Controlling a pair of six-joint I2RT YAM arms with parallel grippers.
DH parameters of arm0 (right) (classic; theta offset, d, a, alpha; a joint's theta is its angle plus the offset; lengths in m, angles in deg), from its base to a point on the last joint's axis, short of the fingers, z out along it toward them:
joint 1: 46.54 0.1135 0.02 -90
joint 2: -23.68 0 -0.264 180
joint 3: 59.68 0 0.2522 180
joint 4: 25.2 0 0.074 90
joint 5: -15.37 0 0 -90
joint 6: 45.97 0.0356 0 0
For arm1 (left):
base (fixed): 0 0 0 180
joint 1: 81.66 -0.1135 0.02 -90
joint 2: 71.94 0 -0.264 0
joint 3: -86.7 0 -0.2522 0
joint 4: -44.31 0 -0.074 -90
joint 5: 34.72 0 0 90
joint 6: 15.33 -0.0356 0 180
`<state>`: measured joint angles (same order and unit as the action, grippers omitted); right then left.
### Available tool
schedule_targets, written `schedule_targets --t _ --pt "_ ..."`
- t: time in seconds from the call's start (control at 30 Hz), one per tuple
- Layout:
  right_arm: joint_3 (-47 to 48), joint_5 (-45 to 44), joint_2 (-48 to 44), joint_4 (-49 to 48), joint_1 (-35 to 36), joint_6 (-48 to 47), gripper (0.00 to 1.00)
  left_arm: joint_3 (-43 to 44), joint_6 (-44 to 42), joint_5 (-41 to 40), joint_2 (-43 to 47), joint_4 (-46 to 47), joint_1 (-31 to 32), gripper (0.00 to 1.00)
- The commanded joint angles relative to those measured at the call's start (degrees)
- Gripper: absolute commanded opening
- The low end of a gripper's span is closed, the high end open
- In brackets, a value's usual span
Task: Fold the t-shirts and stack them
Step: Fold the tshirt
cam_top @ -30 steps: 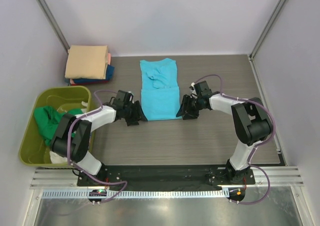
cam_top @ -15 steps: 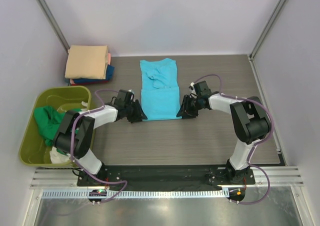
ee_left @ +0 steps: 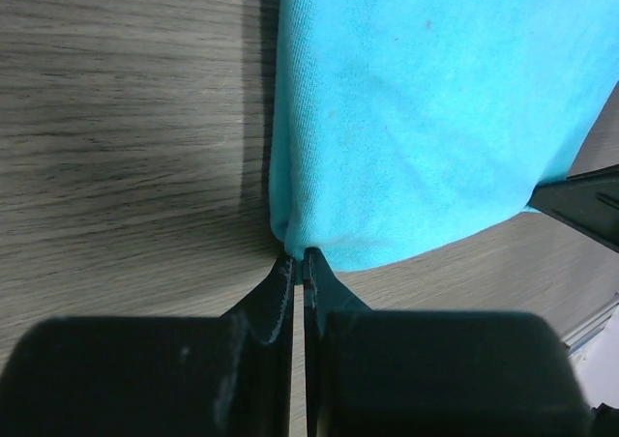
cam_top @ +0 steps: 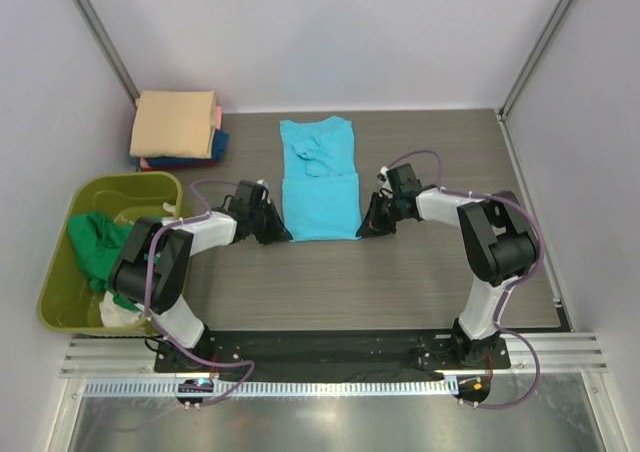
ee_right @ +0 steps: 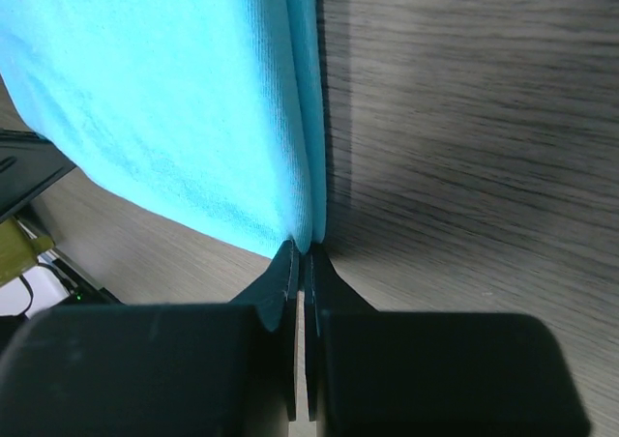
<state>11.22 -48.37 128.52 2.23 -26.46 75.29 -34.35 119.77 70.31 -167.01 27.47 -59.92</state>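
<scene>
A turquoise t-shirt [cam_top: 318,187] lies flat mid-table, its lower part folded into layers. My left gripper [cam_top: 283,234] is shut on the shirt's near left corner, where cloth [ee_left: 435,118] bunches into the fingertips of that gripper [ee_left: 299,258]. My right gripper [cam_top: 365,230] is shut on the near right corner. In the right wrist view the layered edge of the shirt [ee_right: 164,99] runs into the closed tips of the right gripper [ee_right: 302,250]. A stack of folded t-shirts sits back left, tan [cam_top: 176,124] on top, over dark blue [cam_top: 218,144] and pink ones.
An olive-yellow bin [cam_top: 60,292] stands at the left edge, holding a green t-shirt [cam_top: 100,242] and something white [cam_top: 115,315]. Grey walls close in the table on three sides. Bare wood shows in front of and to the right of the turquoise shirt.
Both grippers were already at the turquoise shirt's near corners and went from open to shut on them. The shirt itself has not moved.
</scene>
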Motion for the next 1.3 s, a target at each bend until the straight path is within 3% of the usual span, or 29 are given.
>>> schedule_targets --t 0.0,0.27,0.47,0.6,0.7,0.9,1.1,1.27 --pt "-2.0 -2.4 -1.3 0.7 0.2 -1.0 0.01 -1.3 0.3 0.4 2.4 0.1 0.5 0.00" --pt "-8.0 -2.6 -13.4 4.6 0.5 0.2 0.01 -2.0 2.4 -3.7 16.1 -12.0 8.4 0.00" --pt "-13.7 -4.5 -32.9 12.9 2.8 2.6 0.01 -2.3 8.9 -8.5 27.8 -22.9 18.2 0.00" --pt "-13.5 -6.7 -44.2 20.8 6.4 6.3 0.01 0.6 14.0 -12.5 37.6 -31.2 25.1 0.00" --pt "-9.4 -8.8 -48.7 24.6 6.9 7.5 0.01 5.1 13.6 -14.3 40.7 -36.4 25.7 0.00" --pt "0.7 -13.5 -41.8 27.3 6.8 3.9 0.01 15.3 8.3 -25.5 37.9 -43.2 25.5 0.00" --pt "11.6 -16.3 -28.4 27.3 6.2 -0.9 0.01 18.4 5.4 -23.0 30.6 -41.6 19.8 0.00" --pt "19.7 -15.8 -19.2 27.3 4.4 -4.4 0.01 19.4 3.5 -16.9 25.6 -38.2 11.6 0.00"
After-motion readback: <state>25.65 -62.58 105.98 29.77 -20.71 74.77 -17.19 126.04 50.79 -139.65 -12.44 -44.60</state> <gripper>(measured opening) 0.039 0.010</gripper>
